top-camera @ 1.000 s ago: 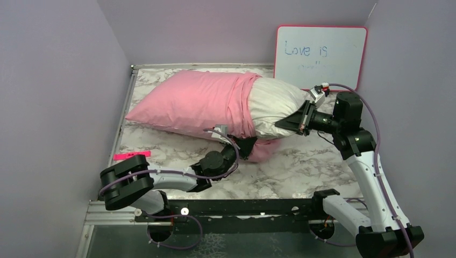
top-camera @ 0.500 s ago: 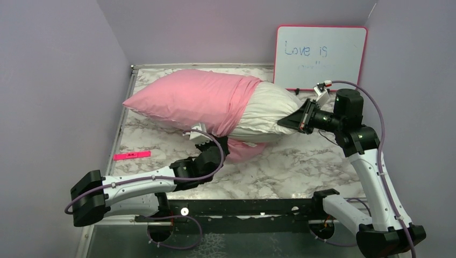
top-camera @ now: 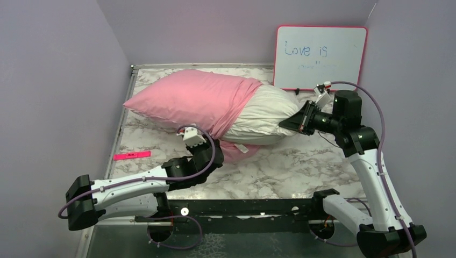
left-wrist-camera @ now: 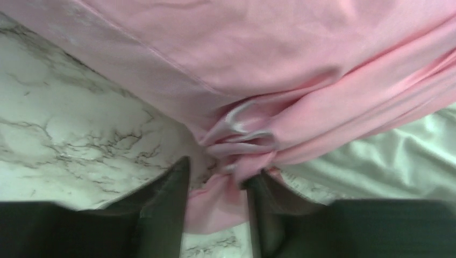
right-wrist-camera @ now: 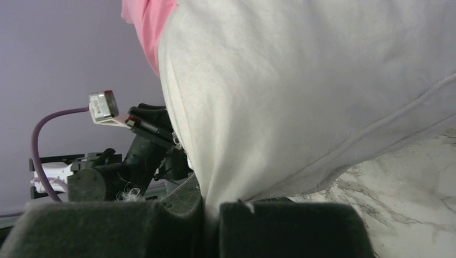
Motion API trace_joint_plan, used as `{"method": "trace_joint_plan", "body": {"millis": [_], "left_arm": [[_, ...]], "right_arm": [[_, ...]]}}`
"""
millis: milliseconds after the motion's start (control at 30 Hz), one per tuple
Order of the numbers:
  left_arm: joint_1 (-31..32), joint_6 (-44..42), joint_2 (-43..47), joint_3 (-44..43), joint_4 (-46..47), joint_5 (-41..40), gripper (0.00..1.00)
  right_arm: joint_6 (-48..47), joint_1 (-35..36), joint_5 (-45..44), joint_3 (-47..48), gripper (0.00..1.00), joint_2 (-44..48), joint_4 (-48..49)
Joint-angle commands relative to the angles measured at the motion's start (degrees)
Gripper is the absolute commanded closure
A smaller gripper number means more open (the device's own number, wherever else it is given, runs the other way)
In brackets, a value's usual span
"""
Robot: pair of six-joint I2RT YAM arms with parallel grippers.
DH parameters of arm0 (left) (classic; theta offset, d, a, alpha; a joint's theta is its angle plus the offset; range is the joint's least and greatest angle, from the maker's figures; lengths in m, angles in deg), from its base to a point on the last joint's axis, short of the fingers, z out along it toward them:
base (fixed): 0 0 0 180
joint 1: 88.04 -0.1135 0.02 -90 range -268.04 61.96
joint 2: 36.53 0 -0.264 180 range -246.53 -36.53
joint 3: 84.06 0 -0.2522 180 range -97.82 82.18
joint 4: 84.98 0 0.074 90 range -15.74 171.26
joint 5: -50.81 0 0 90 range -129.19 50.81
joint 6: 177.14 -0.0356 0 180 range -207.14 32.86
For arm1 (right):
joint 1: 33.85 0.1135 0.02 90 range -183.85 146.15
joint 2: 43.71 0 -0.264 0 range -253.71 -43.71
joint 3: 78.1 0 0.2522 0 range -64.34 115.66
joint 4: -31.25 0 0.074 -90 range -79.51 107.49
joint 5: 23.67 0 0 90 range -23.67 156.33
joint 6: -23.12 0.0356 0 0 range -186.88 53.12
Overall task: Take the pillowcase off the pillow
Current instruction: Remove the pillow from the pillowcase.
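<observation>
The pink pillowcase (top-camera: 193, 99) covers the left two thirds of the white pillow (top-camera: 263, 113), whose right end is bare. My left gripper (top-camera: 212, 146) is at the pillowcase's lower front edge. In the left wrist view the gripper (left-wrist-camera: 218, 172) has a bunched fold of pink pillowcase (left-wrist-camera: 269, 54) between its fingers, the cloth drawn taut toward them, with white pillow (left-wrist-camera: 387, 156) to the right. My right gripper (top-camera: 287, 122) is shut on the pillow's right corner, held off the table. The right wrist view shows the jaws (right-wrist-camera: 212, 207) pinching white pillow fabric (right-wrist-camera: 301, 80).
A whiteboard (top-camera: 320, 56) with a pink frame leans on the back wall behind the right arm. A pink strip (top-camera: 132, 155) lies on the marble table (top-camera: 301, 161) at front left. Purple walls close in left, back and right.
My left arm has stretched out and its gripper moved left with the pink fabric. The pillowcase's open edge slid left, baring more white pillow. The right gripper kept hold of the corner.
</observation>
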Motion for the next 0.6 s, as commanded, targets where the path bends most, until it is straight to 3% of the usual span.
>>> {"method": "trace_joint_plan", "body": {"millis": [0,67,167,267,433,567], "left_arm": [[-1.23,-22.95,6.27,-0.91,3.49,4.12,0.42],[-1.4,-29.59,9.48,-0.12,10.51,12.15,0.27],[-1.54,-33.0,12.46,0.46,17.19,21.88,0.19],[-1.59,-35.65,10.89,-2.68,16.85,25.57,0.17],[-2.32,-40.32,0.46,-9.88,12.52,29.68,0.13],[-4.9,-37.92,-7.96,-15.2,5.49,28.74,0.15]], "right_arm": [[-3.39,-1.43,-6.33,-1.77,0.99,3.97,5.18],[-2.38,-1.43,-4.35,-6.06,0.99,5.3,6.22],[-1.1,-1.43,-1.29,-10.94,0.99,6.6,7.5],[-0.47,-1.43,-0.01,-13.86,0.99,7.76,8.19],[-0.64,-1.43,0.32,-16.33,0.99,9.13,7.61],[-0.24,-1.43,-0.22,-17.82,0.99,9.94,7.24]]}}
